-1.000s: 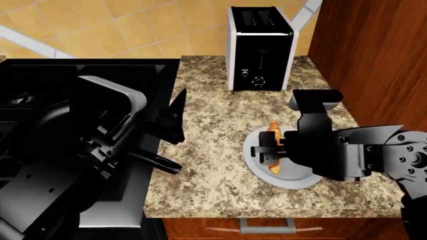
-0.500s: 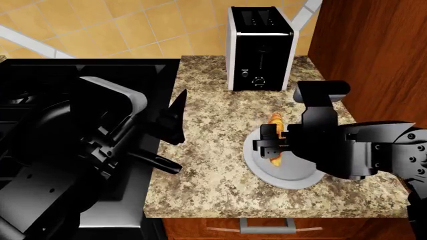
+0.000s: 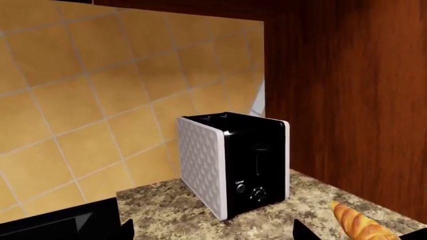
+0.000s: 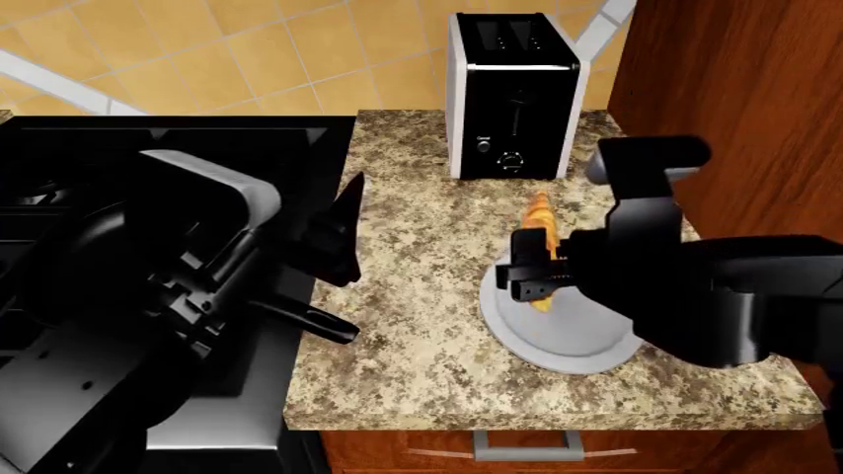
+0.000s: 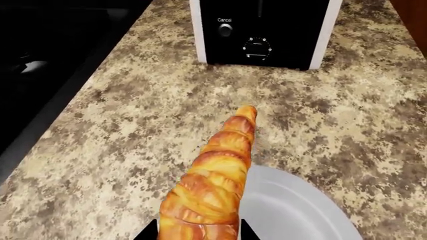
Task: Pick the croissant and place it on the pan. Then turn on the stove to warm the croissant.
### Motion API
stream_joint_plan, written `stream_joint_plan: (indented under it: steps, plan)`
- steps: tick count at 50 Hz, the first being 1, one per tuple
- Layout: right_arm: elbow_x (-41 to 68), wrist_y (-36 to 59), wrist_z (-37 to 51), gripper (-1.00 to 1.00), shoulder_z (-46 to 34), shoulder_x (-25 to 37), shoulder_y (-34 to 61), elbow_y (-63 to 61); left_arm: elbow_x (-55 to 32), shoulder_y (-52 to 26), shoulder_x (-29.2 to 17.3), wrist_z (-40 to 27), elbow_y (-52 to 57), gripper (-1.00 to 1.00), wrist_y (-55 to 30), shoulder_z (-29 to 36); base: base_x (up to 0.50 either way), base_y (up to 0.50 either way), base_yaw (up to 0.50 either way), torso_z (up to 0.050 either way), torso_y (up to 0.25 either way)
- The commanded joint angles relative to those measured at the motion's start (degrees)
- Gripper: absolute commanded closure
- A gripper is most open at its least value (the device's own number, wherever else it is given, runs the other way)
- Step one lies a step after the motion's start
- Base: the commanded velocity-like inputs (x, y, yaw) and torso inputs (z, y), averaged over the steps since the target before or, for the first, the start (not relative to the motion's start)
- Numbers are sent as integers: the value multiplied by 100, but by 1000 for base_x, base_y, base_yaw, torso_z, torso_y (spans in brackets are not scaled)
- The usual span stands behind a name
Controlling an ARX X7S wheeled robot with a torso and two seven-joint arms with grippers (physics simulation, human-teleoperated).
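Your right end effector (image 4: 538, 276) pinches the golden-orange ridged croissant (image 5: 212, 180) above the pale grey round plate (image 4: 560, 341). Your head view shows the left end effector (image 4: 332, 281), its fingers spread beside the black stove (image 4: 197, 148). The left wrist view adds the black-and-white toaster (image 3: 233, 160) on the speckled granite tabletop (image 5: 133, 135).

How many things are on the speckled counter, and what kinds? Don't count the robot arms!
Toaster: 1
Plate: 1
Croissant: 1, held in the right gripper above the plate
Total: 3
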Motion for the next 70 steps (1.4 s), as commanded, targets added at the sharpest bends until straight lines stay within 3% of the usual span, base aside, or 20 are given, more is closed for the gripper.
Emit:
stream_joint_plan:
  steps: [1, 40, 70]
  plan:
    - [10, -103, -25, 100, 180, 102, -50, -561, -128, 32, -31, -92, 151, -100, -62, -88, 0, 0, 0, 0, 0]
    - [-902, -720, -765, 100, 870, 422, -534, -2192, -180, 134, -58, -235, 240, -100, 51, -114, 0, 0, 0, 0, 0]
    - [-1502, -829, -1316, 100, 902, 482, -499, -2428, -218, 84, -81, -274, 171, -100, 91, -67, 0, 0, 0, 0, 0]
